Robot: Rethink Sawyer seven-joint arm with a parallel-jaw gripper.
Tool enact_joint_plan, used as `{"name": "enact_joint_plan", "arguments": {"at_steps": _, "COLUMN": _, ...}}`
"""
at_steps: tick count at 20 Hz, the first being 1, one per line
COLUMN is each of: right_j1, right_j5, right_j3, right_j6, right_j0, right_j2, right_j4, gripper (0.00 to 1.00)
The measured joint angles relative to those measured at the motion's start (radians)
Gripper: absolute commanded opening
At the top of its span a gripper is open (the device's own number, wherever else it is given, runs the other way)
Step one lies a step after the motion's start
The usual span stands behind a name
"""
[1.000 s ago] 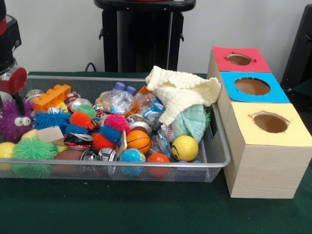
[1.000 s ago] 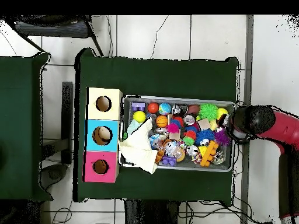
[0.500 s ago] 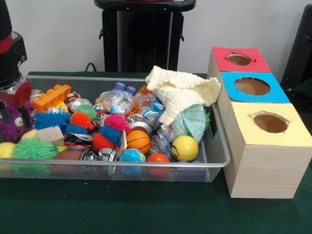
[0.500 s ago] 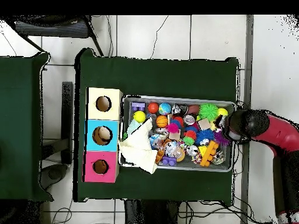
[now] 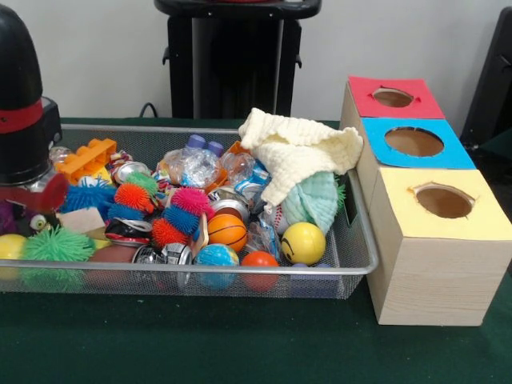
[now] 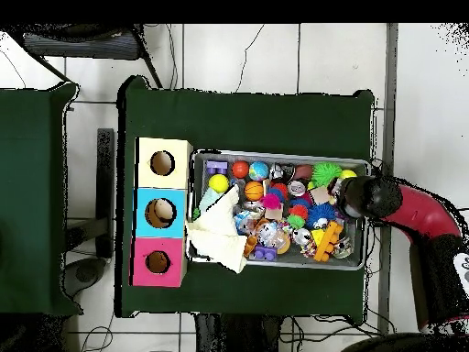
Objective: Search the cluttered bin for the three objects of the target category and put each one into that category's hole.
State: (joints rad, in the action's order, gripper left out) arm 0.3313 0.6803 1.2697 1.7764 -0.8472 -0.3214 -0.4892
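The silver wire-mesh bin [image 5: 200,270] is full of toys, balls, crushed cans and plastic bottles; it also shows in the overhead view [image 6: 275,154]. The red-surrounded hole [image 5: 393,98] is in the farthest wooden box, and in the overhead view [image 6: 158,262] it is the lowest box. My gripper [image 5: 30,196] hangs low over the bin's left end under the black and red arm. It covers most of a purple fuzzy toy [image 5: 6,218]. From above, the gripper [image 6: 353,197] is over the bin's right end. Its state is hidden.
A cream knitted cloth [image 5: 296,152] drapes over the bin's end nearest the boxes. A yellow ball [image 5: 302,242], a small basketball [image 5: 227,231], an orange brick [image 5: 84,158] and a green spiky ball [image 5: 54,244] lie in the bin. Blue-surrounded [image 5: 414,142] and yellow-surrounded [image 5: 444,201] holes are in a row with the red one.
The arm has moved further in over the bin's end and come lower. It now hides most of the purple fuzzy toy. Nothing in the bin but that toy has visibly shifted.
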Motion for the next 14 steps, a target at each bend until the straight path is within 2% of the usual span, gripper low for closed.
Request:
{"name": "enact_joint_plan", "arguments": {"at_steps": 8, "right_j1": -0.021, "right_j5": 0.008, "right_j3": -0.038, "right_j6": 0.000, "right_j0": 0.051, "right_j2": 0.051, "right_j4": -0.001, "gripper": 1.00}}
{"name": "enact_joint_plan", "arguments": {"at_steps": 14, "right_j1": -0.031, "right_j5": 0.155, "right_j3": -0.110, "right_j6": 0.000, "right_j0": 0.139, "right_j2": 0.121, "right_j4": -0.001, "gripper": 1.00}}
